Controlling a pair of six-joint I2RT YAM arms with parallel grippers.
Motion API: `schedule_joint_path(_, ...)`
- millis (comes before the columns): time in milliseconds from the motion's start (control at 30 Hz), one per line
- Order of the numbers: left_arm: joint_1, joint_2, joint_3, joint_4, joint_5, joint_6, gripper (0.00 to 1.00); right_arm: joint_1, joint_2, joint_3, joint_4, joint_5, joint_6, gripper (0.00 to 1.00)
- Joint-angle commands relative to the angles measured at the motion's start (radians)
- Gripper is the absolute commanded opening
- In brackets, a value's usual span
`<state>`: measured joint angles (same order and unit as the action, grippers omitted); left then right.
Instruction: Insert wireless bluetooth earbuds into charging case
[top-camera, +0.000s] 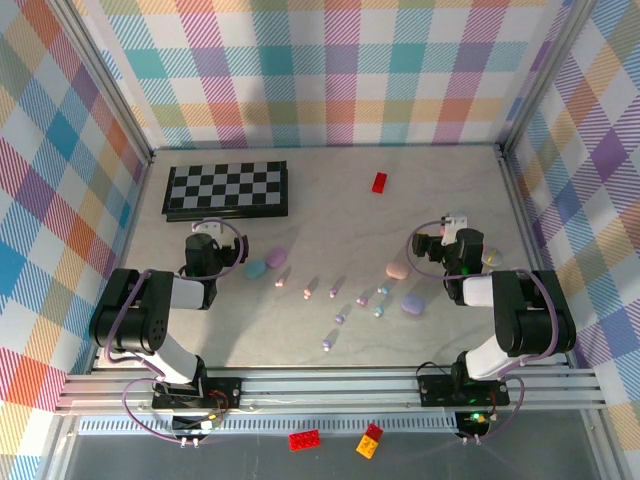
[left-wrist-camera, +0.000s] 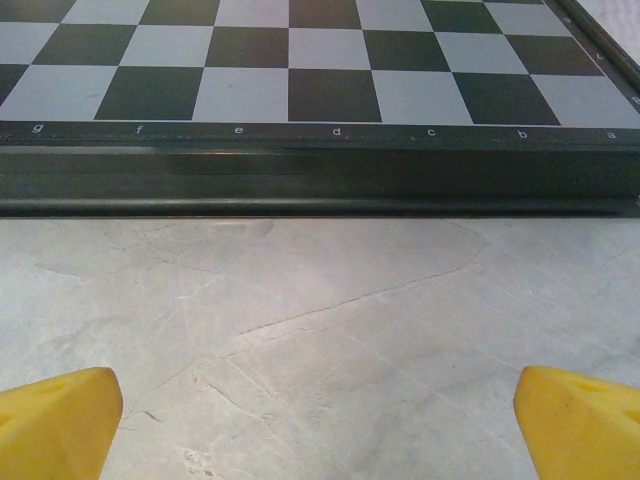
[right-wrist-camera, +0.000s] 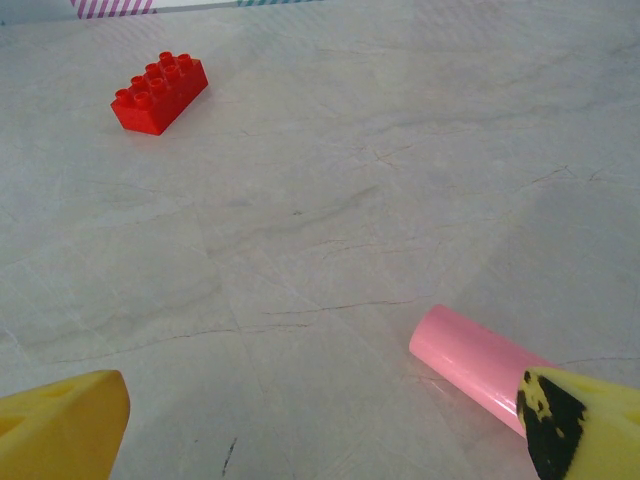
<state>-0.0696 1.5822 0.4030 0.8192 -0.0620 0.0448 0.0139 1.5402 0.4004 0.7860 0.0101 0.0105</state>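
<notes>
My left pincer (left-wrist-camera: 320, 432) and right pincer (right-wrist-camera: 320, 430) gape wide over the pale marbled desk (top-camera: 330, 225). Earbuds (top-camera: 340, 318) lie scattered mid-desk between the arms, with plaid walls (top-camera: 330, 70) around.

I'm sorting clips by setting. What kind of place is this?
Most likely a lab test cell for robot manipulation: plaid fabric walls on an aluminium frame enclose a marble-look tabletop, the left arm and right arm are bolted at its near edge, and a chessboard and red brick lie as props.

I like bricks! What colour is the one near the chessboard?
The brick is red, clearest in the right wrist view.
</notes>
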Motion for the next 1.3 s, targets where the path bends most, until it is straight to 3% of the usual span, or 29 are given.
schedule_joint_path(0, 0.005, -0.002, 0.02, 0.023, 0.009, -0.001, 1.0, -0.002, -0.006, 0.014, 0.039, -0.001, 0.003, 0.99)
schedule_joint_path(367, 0.007, -0.005, 0.014, 0.029, 0.011, -0.001, 1.0, -0.003, -0.01, 0.011, 0.038, -0.009, -0.001, 0.99)
schedule_joint_path(467, -0.001, -0.066, 0.014, -0.015, 0.005, 0.007, 1.0, 0.008, -0.063, 0.024, -0.029, -0.027, -0.022, 0.99)
schedule_joint_path(633, -0.016, -0.22, 0.061, -0.212, -0.002, 0.026, 1.0, 0.038, -0.224, 0.066, -0.263, -0.021, -0.026, 0.99)
schedule_joint_path(833, -0.112, -0.308, 0.176, -0.45, -0.007, 0.101, 1.0, 0.099, -0.391, 0.119, -0.481, -0.073, 0.043, 0.99)
schedule_joint_path(933, -0.174, -0.283, 0.259, -0.574, 0.005, 0.157, 1.0, 0.123, -0.443, 0.158, -0.62, -0.165, 0.104, 0.99)
schedule_joint_path(1067, -0.244, -0.176, 0.413, -0.798, 0.105, 0.243, 0.97, 0.197, -0.487, 0.184, -0.755, -0.265, 0.123, 0.99)
schedule_joint_path(1200, -0.308, -0.028, 0.565, -1.011, 0.135, 0.302, 0.91, 0.291, -0.505, 0.18, -0.798, -0.326, 0.122, 0.99)
schedule_joint_path(1267, -0.331, 0.031, 0.621, -1.076, 0.134, 0.332, 0.84, 0.337, -0.499, 0.174, -0.79, -0.322, 0.13, 0.99)
